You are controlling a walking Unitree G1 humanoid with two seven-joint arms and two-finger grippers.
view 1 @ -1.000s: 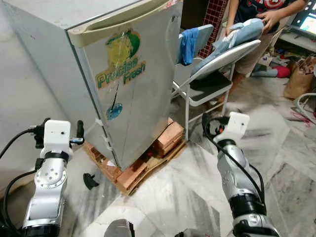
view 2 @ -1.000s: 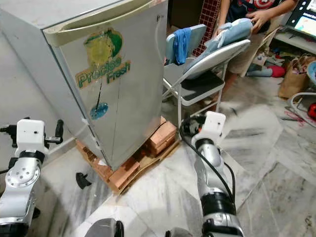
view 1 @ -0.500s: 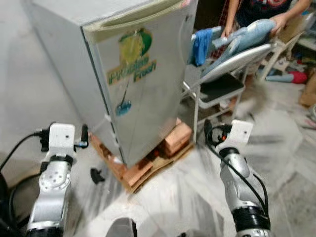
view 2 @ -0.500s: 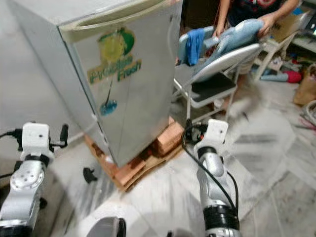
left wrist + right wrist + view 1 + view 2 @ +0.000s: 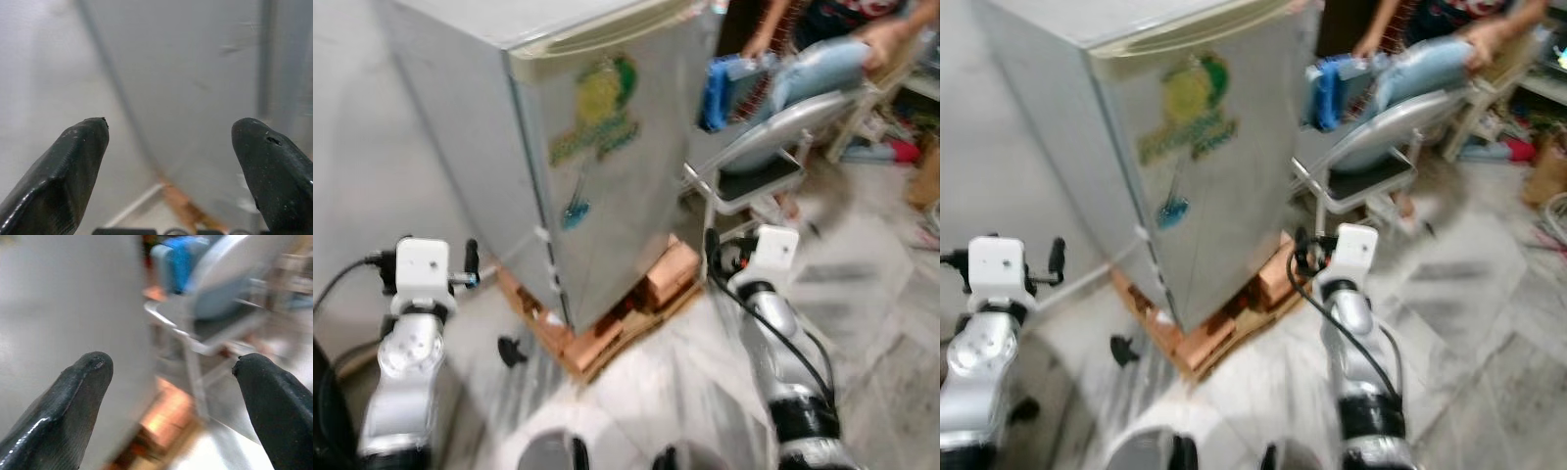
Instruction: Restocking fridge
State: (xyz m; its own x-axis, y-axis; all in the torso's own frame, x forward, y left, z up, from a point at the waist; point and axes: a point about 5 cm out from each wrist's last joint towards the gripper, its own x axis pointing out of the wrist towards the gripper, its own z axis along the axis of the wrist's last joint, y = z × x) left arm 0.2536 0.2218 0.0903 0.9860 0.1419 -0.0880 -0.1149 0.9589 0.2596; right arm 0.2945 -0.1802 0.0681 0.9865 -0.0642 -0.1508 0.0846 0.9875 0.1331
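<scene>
The left pincer (image 5: 429, 277) was up at chest height on the robot's left, its two black fingers (image 5: 73, 161) spread wide with nothing between them, facing the plain grey side wall of the fridge. Moving right, the tall silver-grey fridge (image 5: 587, 166) with the green-and-yellow fruit sticker on its door stood shut, dead ahead and between the two arms, perched on a low stack of reddish bricks and wooden boards (image 5: 607, 328) on the marble floor. A small black object (image 5: 512, 351) lay on the floor just beside that base; what it was, I could not tell.

The corner edge of the fridge ran upright, top to bottom, and the door face angled toward the robot's right. That put the right pincer (image 5: 744, 257) nearer the door's far edge, while the left one was nearer the side wall. The right pincer was held wide open too, empty, and pointed past the door edge toward a grey folding metal chair (image 5: 759, 147) draped with blue cloth, just beside the fridge. A person (image 5: 842, 24) leaned over the chair's back. My read: opening that door looked like a job for the right arm.
</scene>
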